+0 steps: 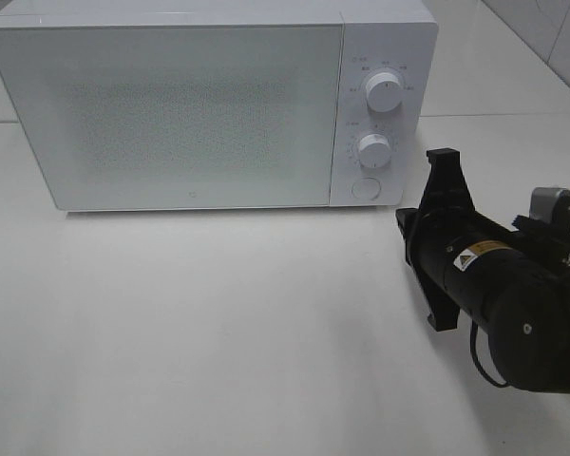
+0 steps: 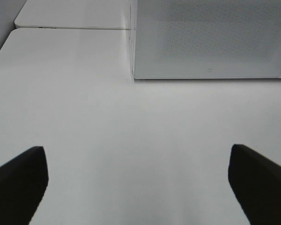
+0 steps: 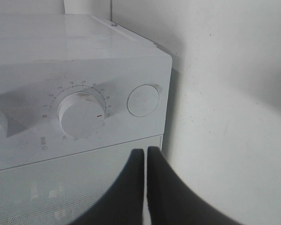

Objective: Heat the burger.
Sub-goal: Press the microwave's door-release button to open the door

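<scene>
The burger is out of view. The white microwave [image 1: 180, 104] stands with its door shut at the back of the table. My right gripper [image 1: 444, 158] is shut with nothing between its fingers and points at the microwave's lower right corner, a short way off. The right wrist view shows the shut right gripper [image 3: 145, 150] below the lower dial [image 3: 82, 112] and the round button [image 3: 143, 100]. My left gripper [image 2: 136, 150] is open over bare table, well in front of the microwave door [image 2: 210, 37]. It does not show in the high view.
The control panel carries an upper dial [image 1: 384, 93], a lower dial [image 1: 373, 149] and a round button [image 1: 366, 187]. The white table [image 1: 218, 323] spreads out in front of the microwave. A second table top [image 2: 70, 18] adjoins it behind.
</scene>
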